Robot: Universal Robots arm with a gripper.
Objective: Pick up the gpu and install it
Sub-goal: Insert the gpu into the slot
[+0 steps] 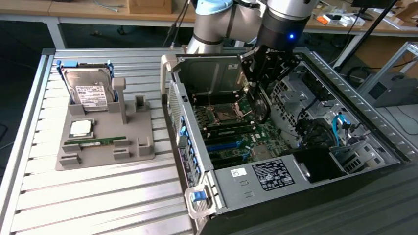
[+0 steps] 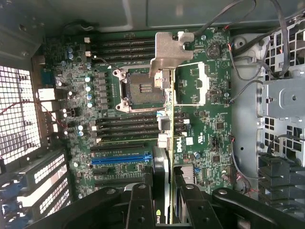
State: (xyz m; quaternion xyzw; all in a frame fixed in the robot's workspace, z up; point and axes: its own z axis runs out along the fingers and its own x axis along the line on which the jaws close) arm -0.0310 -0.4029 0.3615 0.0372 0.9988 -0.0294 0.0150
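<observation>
Inside open case [image 1: 365, 142], above motherboard [image 2: 119, 90]. Clamped in gripper [image 2: 164, 207]: gpu [image 2: 170, 138], seen edge-on from the wrist as a thin sliver, running from between fingers [image 2: 138, 205] out to silver bracket [image 2: 167, 52] at far end. Near end of blue slot [image 2: 121, 159]; apparently not yet seated. Probably light and stiff, yet fragile: bare circuitry, thin body liable to twist or slip. Best pinched on both flat faces, away from bracket and connector edge. Well apart, on rack outside: hard drive [image 1: 90, 90], memory stick [image 1: 98, 141].
</observation>
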